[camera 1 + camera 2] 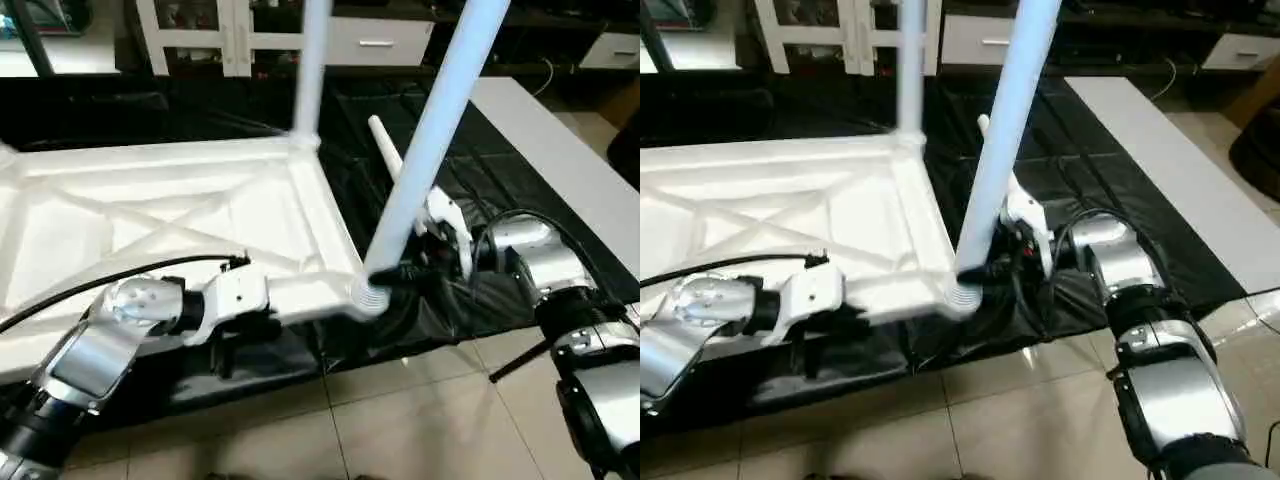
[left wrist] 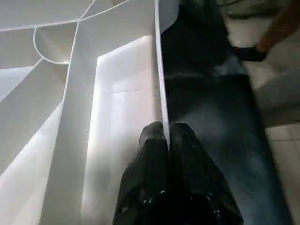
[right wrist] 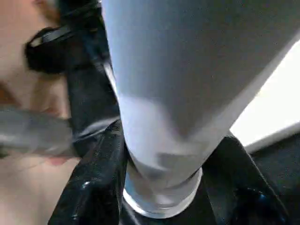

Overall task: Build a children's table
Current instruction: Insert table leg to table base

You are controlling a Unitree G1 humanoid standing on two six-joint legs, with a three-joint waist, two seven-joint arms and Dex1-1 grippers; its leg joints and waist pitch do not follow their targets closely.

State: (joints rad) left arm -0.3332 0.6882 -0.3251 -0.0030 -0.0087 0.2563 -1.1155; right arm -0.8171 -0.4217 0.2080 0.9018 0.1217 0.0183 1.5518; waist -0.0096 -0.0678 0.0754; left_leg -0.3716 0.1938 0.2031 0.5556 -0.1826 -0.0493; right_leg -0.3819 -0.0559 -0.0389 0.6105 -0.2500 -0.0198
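Two silver metal forearms, cylindrical, w/ black ring joints between segments. Left forearm (image 1: 95, 350): shiny domed wrist housing, then white blocky gripper body (image 1: 235, 297) w/ black parts beneath. Thin black cable (image 1: 120, 275) arcing over wrist to small black plug on top of white body. Left gripper (image 2: 166, 133): two glossy black fingers (image 2: 150, 154), rounded tips, faint specks on surface. Right forearm (image 1: 590, 360): silver drum sections, black bands, black cable loop (image 1: 520, 215) over wrist, white bracket (image 1: 445, 220) near gripper end. Right gripper's fingers (image 3: 93, 183): glossy black, angular, hard-edged.
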